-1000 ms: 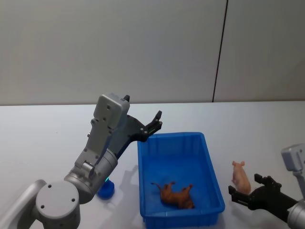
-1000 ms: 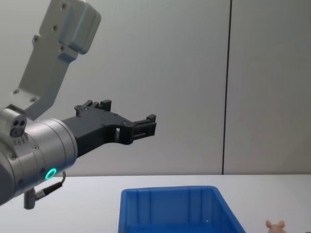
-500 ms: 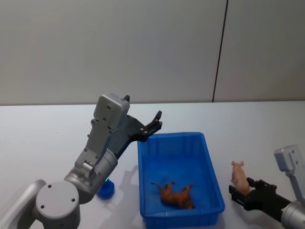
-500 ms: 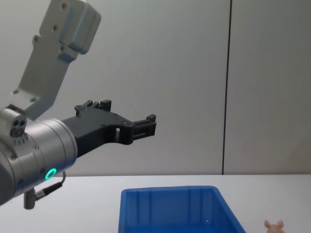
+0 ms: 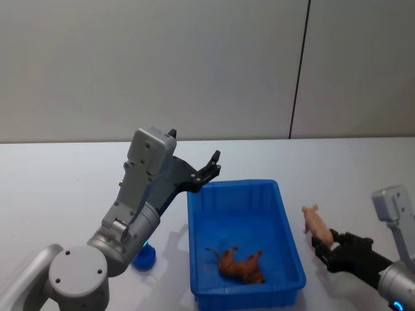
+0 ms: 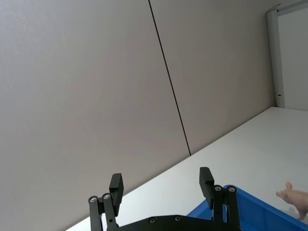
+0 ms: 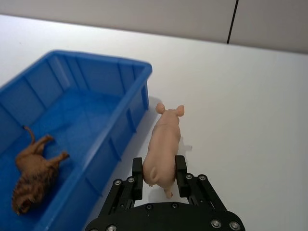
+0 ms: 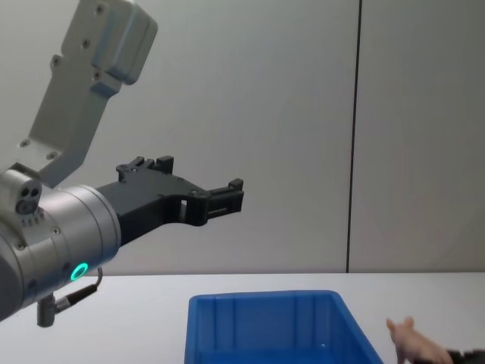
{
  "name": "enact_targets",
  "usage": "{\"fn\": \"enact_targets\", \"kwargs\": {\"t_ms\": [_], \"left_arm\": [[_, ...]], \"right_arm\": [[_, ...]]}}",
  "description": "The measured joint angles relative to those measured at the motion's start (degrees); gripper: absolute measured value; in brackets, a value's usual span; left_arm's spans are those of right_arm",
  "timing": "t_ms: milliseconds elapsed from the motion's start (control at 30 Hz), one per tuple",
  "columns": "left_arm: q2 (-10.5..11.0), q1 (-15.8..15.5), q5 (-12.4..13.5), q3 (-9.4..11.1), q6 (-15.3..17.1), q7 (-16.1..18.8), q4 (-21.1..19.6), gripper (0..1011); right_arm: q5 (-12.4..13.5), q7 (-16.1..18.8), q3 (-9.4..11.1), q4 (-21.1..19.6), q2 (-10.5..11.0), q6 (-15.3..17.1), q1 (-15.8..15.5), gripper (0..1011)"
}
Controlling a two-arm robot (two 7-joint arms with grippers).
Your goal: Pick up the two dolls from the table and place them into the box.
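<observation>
- Currently logged: right gripper clamped on the rump of a pale pink soft pig doll, snout pointing away from the wrist.
- Confirmed in the right wrist view: black fingers pressed against both flanks of the doll.
- Gripped at the rear, presumably so that head and forelegs lead over the rim and fall free on release.
- Found the doll just beside the right wall of the bright blue ribbed plastic bin, outside it and not yet over the opening.
- Judged clear of the plain white flat tabletop, going by the separate shadow beneath it in the right wrist view.
- Checked from the chest: doll near the bin's right end, below rim height.
- Noted left gripper held high above the bin's far left corner, fingers spread wide, carrying nothing; same wide gap seen from its own wrist.
- Parked up there, probably, to leave the opening free for the right arm.
- Located the dark blue rounded object on the tabletop left of the bin, beside the left arm and partly hidden by it.
- Recorded a brown four-legged toy lying on its side on the bin floor, toward the near end.
- Judged step: carrying the pink doll to the bin. Needs a shift across the right wall, then release.
- Flagged risk: catching the rim with the hanging legs.
</observation>
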Motion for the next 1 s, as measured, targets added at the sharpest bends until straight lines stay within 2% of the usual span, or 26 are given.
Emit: {"fn": "enact_targets", "kwargs": {"t_ms": [400,633,933,1000], "left_arm": [[0.0,0.0,0.0,0.0,0.0,0.0,0.0,1001],[0.0,0.0,0.0,0.0,0.0,0.0,0.0,1001],[0.0,0.0,0.0,0.0,0.0,0.0,0.0,1001],[0.0,0.0,0.0,0.0,0.0,0.0,0.0,1001]], "right_arm": [[-0.6,0.8,0.0,-3.6,-0.5,-3.5,1.0,379],[-0.9,3.9,-0.4,-5.6,-1.1,-5.3,2.2,379],[-1.4,8.4,-1.8,-6.6,-2.5,-5.5,3.6,380],[-1.6,9.7,-2.3,-6.6,-3.0,-5.3,4.0,430]]}}
